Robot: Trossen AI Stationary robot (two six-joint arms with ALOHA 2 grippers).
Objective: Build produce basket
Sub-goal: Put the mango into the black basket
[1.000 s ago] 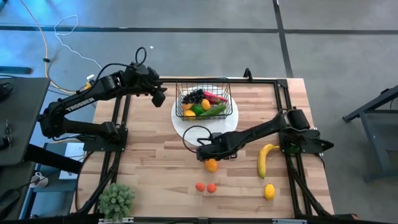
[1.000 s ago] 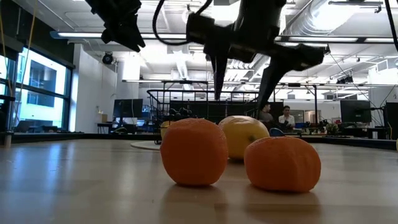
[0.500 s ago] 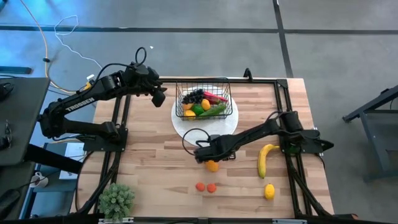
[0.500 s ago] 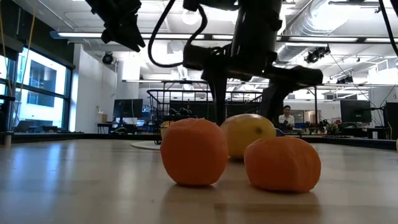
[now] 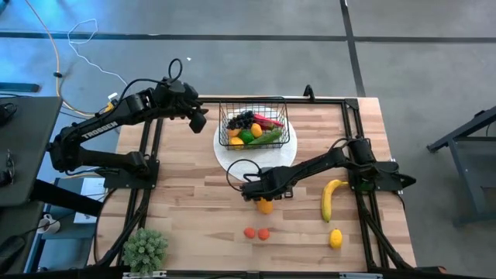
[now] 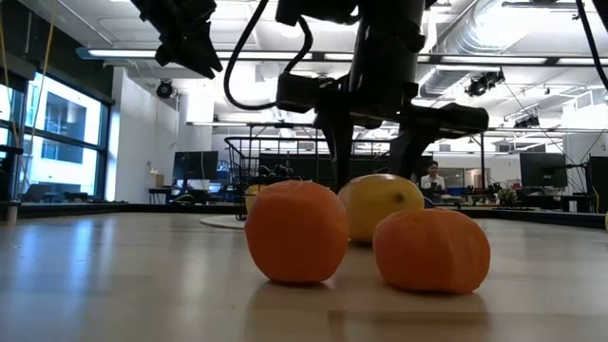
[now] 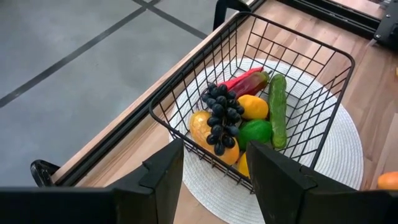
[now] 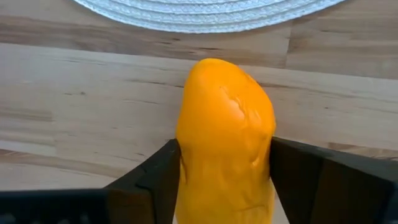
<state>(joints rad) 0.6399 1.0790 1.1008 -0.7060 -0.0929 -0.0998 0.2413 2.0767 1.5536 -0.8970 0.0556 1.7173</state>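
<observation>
A yellow-orange lemon-like fruit [image 5: 266, 206] lies on the table near the white plate [image 5: 232, 159]. My right gripper [image 5: 264, 198] stands over it, its fingers against both flanks of the fruit [image 8: 225, 137]. The black wire basket [image 5: 252, 101] stands on the plate and holds grapes, a cucumber, a chilli and yellow and green fruit [image 7: 239, 118]. My left gripper [image 5: 198, 120] hovers open, high beside the basket's left end [image 7: 193, 65]. Two orange pieces [image 5: 256, 232], a banana [image 5: 332, 198] and a lemon [image 5: 335, 238] lie on the table. My right gripper pinches the yellow-orange fruit between its two fingers [image 8: 155, 180], one on each long flank [image 8: 186, 155]. The fingers come from above, pointing down [image 6: 337, 157]. Whether the fruit's underside still rests on the table is hidden behind the orange pieces [image 6: 296, 233].
A spiky green potted plant [image 5: 146, 248] stands at the table's near left corner. The right arm stretches across the table from the right edge, above the banana's far end. Bare wood lies left of the plate and between the plate and the plant.
My right gripper has come down around the yellow-orange fruit, so its fingers now reach down both sides of the fruit. The fruit has turned a little. The left arm has kept still.
</observation>
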